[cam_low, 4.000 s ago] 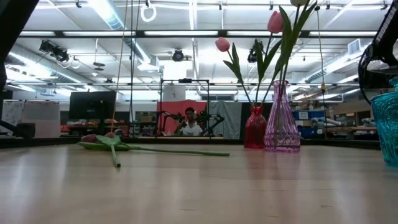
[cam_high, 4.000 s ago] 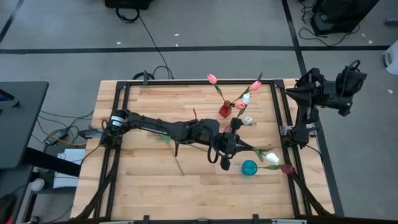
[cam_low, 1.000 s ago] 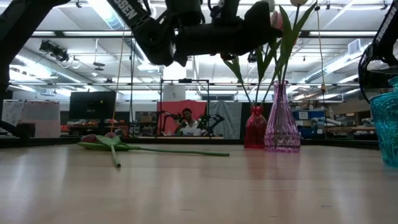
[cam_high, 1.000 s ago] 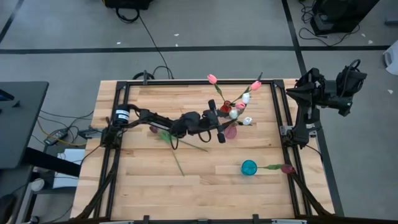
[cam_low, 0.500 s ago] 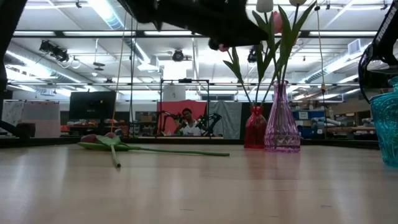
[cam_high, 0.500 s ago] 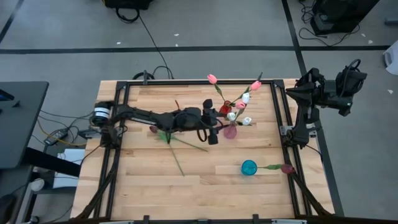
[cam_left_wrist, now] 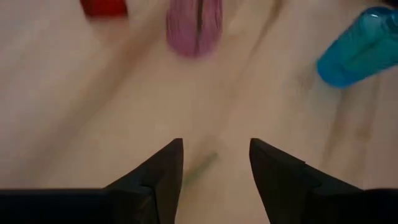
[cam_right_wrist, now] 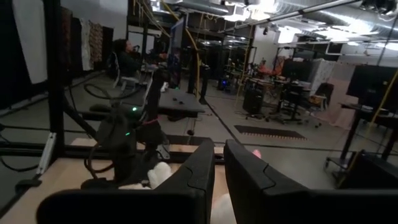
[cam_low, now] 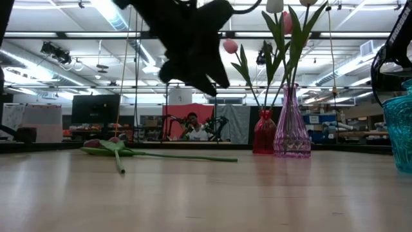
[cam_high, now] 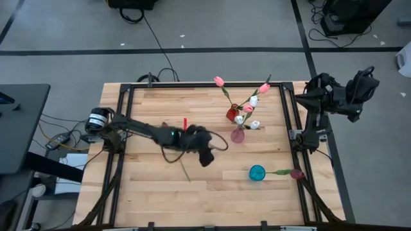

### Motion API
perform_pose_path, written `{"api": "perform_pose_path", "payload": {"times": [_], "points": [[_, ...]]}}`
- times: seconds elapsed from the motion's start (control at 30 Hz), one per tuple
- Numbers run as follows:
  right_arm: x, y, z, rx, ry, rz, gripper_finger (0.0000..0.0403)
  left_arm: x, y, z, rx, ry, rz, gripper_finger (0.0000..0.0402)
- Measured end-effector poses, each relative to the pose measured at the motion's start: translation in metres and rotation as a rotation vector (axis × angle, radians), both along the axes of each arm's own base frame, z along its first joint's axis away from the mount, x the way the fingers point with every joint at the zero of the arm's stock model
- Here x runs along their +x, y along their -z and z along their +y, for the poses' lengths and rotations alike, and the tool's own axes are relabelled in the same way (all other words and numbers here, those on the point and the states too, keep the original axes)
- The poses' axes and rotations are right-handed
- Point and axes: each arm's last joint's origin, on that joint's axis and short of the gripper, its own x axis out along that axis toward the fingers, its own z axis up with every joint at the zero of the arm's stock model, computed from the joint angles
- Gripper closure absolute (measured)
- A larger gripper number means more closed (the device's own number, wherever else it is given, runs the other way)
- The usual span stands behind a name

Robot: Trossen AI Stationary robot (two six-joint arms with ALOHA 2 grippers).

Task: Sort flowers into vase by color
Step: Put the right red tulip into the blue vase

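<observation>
Left gripper (cam_high: 207, 158) hangs above mid-tabletop (cam_high: 148, 186), fingers (cam_left_wrist: 163, 168) apart and empty. Right gripper (cam_right_wrist: 219, 163) is parked off the tabletop's right edge, fingers nearly together, nothing between them. Flowers (cam_high: 243, 106) stand in the red vase (cam_high: 232, 114) and pink vase (cam_high: 238, 135) (some stems lie flat on the tabletop).

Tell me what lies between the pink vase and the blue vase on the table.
Nothing; in the high view bare wood separates the pink vase from the blue vase.
</observation>
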Motion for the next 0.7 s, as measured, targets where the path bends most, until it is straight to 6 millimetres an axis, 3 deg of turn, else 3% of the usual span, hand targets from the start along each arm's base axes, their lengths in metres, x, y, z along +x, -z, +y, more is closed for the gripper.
{"api": "perform_pose_path", "payload": {"times": [0.13,0.4,0.57,0.7], "points": [[0.001,0.004,0.003,0.014,-0.023,-0.004,0.0353,-0.014,0.012,-0.03,-0.122,-0.133,0.004,0.0233],[0.002,0.01,0.01,0.045,-0.098,-0.02,0.0353,-0.047,0.04,-0.072,-0.287,-0.375,0.008,0.0266],[0.004,0.022,0.021,0.046,-0.123,-0.015,0.0353,-0.079,0.052,-0.088,-0.216,-0.55,0.041,0.0272],[0.005,0.029,0.027,0.042,-0.126,-0.011,0.0353,-0.105,0.055,-0.088,-0.146,-0.726,0.107,0.0273]]}}
